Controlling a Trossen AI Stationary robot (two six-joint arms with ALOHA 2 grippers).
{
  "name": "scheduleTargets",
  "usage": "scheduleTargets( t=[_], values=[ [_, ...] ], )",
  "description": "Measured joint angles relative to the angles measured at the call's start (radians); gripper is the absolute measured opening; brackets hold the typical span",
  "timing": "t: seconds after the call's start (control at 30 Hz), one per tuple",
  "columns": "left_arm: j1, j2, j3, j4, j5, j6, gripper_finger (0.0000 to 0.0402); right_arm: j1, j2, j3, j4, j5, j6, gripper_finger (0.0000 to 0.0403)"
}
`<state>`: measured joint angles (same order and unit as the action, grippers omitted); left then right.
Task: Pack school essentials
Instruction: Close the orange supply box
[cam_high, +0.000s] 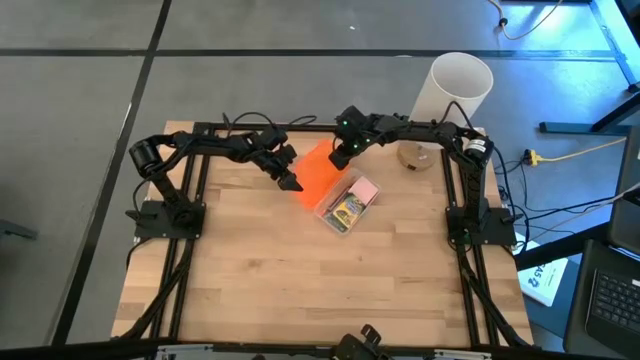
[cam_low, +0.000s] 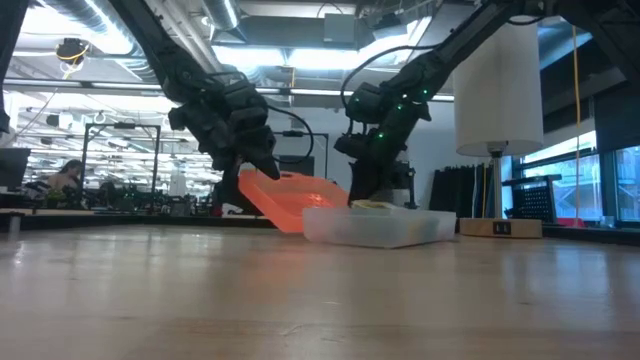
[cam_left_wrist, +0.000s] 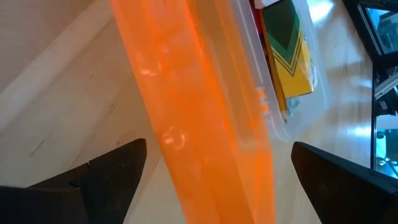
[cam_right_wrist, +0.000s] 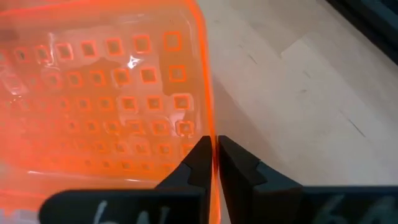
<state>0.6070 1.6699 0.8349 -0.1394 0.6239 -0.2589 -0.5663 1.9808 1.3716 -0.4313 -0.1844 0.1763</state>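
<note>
The right end effector (cam_right_wrist: 214, 163) pinches the tilted orange lid's (cam_high: 318, 172) far edge. The left end effector (cam_high: 288, 180), spread, straddles its left edge. The crayon box (cam_high: 348, 210) lies in the clear box (cam_high: 338, 222) mid-bench.

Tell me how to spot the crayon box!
Find the clear plastic box in the middle of the wooden table, beside the tilted orange lid. Inside lies the crayon box, yellow with green zigzags, next to a plain pink square.

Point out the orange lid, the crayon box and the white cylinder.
orange lid (cam_high: 314, 170): high view, its flat middle.
crayon box (cam_left_wrist: 287, 56): left wrist view, its yellow-green face.
white cylinder (cam_high: 455, 95): high view, its side wall.
</note>
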Motion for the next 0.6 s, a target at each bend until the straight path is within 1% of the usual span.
scheduleTargets(
  t=[0.2, 0.4, 0.6],
  values=[
    [-0.017, 0.0, 0.0, 0.0, 0.0, 0.003, 0.0394, 0.0, 0.0, 0.0, -0.002, -0.003, -0.006, 0.0032],
    [-0.02, 0.0, 0.0, -0.001, -0.001, 0.004, 0.0394, 0.0, 0.0, 0.0, -0.009, -0.028, 0.001, 0.0072],
    [-0.02, 0.0, 0.001, -0.001, -0.004, 0.005, 0.0394, 0.0, 0.0, 0.0, -0.009, -0.035, 0.002, 0.0072]
  ],
)
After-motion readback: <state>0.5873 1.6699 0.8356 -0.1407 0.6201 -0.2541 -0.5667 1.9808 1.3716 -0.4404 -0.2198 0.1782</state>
